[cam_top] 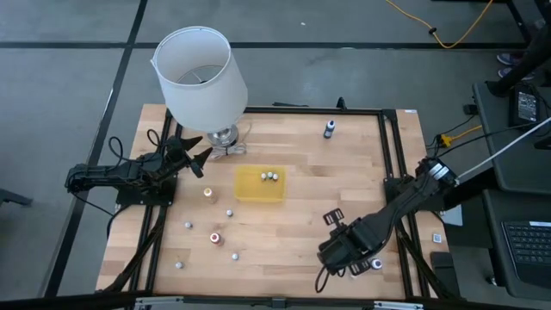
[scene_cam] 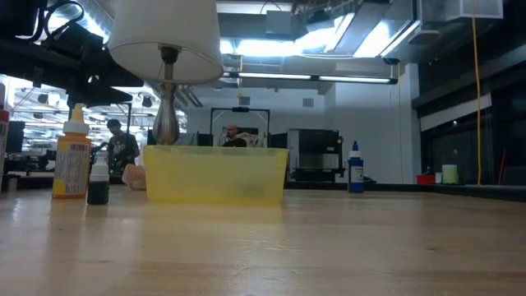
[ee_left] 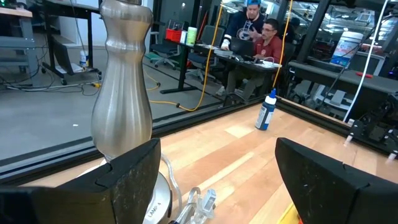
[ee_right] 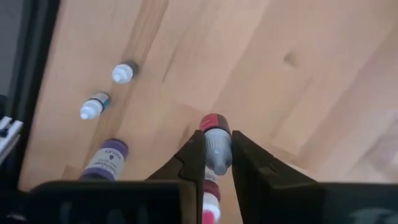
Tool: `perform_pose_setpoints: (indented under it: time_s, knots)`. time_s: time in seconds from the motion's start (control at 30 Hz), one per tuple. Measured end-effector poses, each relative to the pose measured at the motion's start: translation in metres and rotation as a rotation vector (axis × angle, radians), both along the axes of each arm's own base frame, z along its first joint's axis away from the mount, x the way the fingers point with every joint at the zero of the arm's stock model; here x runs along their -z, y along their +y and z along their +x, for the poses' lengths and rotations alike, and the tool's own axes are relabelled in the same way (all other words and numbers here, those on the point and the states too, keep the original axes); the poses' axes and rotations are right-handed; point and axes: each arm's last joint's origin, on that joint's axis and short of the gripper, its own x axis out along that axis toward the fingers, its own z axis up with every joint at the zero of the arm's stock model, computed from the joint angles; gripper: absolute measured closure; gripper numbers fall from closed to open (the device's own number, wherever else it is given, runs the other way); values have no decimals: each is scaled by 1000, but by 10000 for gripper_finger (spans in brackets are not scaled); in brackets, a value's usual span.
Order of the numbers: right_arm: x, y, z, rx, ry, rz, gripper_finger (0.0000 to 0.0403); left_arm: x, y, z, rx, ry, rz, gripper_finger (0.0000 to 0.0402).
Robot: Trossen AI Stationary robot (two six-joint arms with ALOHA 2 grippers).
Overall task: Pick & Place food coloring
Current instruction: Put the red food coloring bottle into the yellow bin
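Observation:
Small food coloring bottles stand scattered on the table's near left part, among them a red-topped one (cam_top: 214, 237) and an orange one (cam_top: 207, 193). Three more (cam_top: 269, 176) sit in the yellow tray (cam_top: 245, 194). A blue-capped bottle (cam_top: 329, 129) stands near the far edge. My right gripper (cam_top: 334, 217) is over the near right part of the table, shut on a white-capped bottle (ee_right: 217, 146) with a red label. My left gripper (ee_left: 217, 186) is open beside the lamp's metal base (ee_left: 121, 81) and touches nothing. My right gripper pinches the small bottle between its two fingers (ee_right: 194, 158), on its white cap. The bottle lies along the fingers, its body sticking out past their tips. The fingers point down at the table.
The big white lampshade (cam_top: 200, 73) stands at the far left corner over its base. Four more bottles (ee_right: 93, 107) stand on the wood near my right gripper. In the low view the tray (scene_cam: 215, 174), an orange bottle (scene_cam: 72, 160) and a dark bottle (scene_cam: 99, 182) show. People sit beyond the table.

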Motion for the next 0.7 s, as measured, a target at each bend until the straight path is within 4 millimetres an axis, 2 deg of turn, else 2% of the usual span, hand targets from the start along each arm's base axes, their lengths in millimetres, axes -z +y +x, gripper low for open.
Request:
perform_pose_setpoints:
  time_s: [0.17,0.37,0.5,0.7]
  knots:
    - [-29,-11,10,47,-79,-12,338,0,0,0,0,0,0,91]
    - [-57,-36,30,140,-185,-2,342,0,0,0,0,0,0,89]
    - [-64,-56,43,211,-224,12,340,0,0,0,0,0,0,90]
    - [-64,-88,63,305,-282,2,339,0,0,0,0,0,0,89]
